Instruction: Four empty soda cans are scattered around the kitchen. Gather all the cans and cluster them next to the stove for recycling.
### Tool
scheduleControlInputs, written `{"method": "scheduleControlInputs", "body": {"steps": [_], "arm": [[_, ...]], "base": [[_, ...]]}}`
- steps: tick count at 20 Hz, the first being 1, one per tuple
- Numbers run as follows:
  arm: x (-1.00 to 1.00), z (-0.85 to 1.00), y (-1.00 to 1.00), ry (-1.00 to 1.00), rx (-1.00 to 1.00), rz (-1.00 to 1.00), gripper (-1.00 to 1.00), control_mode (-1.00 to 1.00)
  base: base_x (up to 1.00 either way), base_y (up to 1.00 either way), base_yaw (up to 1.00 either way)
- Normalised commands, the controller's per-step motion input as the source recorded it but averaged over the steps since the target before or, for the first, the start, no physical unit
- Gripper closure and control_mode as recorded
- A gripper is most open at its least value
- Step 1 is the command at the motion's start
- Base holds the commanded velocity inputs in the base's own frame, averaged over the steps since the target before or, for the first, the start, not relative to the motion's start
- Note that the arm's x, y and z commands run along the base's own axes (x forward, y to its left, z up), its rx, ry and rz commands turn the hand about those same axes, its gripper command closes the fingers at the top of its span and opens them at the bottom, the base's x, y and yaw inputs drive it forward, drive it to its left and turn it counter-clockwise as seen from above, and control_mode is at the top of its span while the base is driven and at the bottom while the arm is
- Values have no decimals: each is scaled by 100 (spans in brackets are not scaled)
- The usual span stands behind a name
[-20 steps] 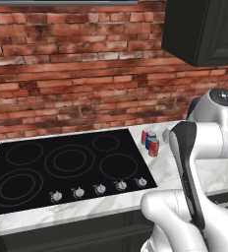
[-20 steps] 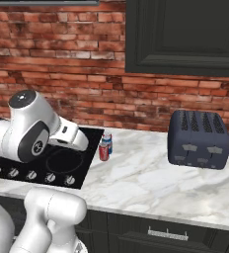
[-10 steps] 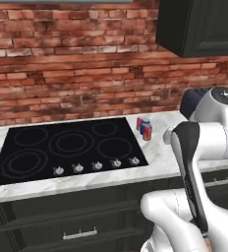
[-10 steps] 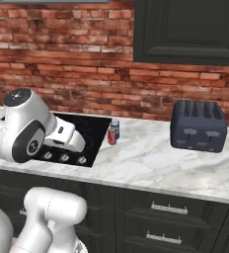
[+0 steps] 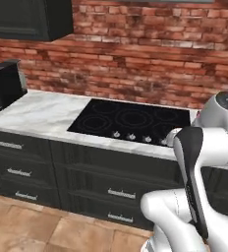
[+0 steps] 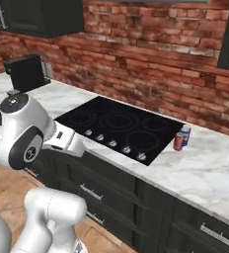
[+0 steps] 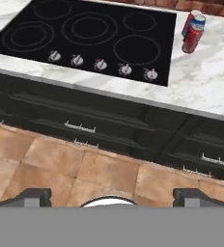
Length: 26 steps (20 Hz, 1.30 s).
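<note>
The black glass stove (image 6: 114, 126) is set into the white marble counter; it also appears in the left base view as the stove (image 5: 130, 120) and in the hand view as the stove (image 7: 85, 34). Three soda cans stand upright and close together on the marble just right of it: a red can (image 6: 178, 142) in front, a blue can (image 6: 185, 134) behind it and another red can at the back. In the hand view, the cans are at the top right. My gripper (image 7: 114, 198) is open and empty, held back from the counter over the tile floor.
A black coffee machine (image 5: 5, 86) stands on the counter far left of the stove, also visible in the right base view (image 6: 27, 73). Black drawer fronts (image 7: 85, 120) run below the counter edge. Bare marble (image 6: 205, 173) stretches right of the cans.
The whole picture has shifted: the base has pulled back and swung left. The toaster has left the views and the coffee machine has come in. The cans stay by the stove; the gripper stays open.
</note>
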Motion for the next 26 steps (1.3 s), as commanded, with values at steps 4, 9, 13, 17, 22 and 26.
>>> {"method": "scheduleControlInputs", "body": {"steps": [4, 9, 13, 17, 22, 26], "arm": [[0, 0, 0, 0, 0, 0, -100, 100], [0, 0, 0, 0, 0, 0, -100, 100], [0, 0, 0, 0, 0, 0, -100, 100], [0, 0, 0, 0, 0, 0, -100, 100], [0, 0, 0, 0, 0, 0, -100, 100], [0, 0, 0, 0, 0, 0, -100, 100]], "base": [[-11, 28, 86], [-32, 60, 81], [-10, 57, 80], [19, 11, 65], [74, -16, 52], [100, -34, 42]]}}
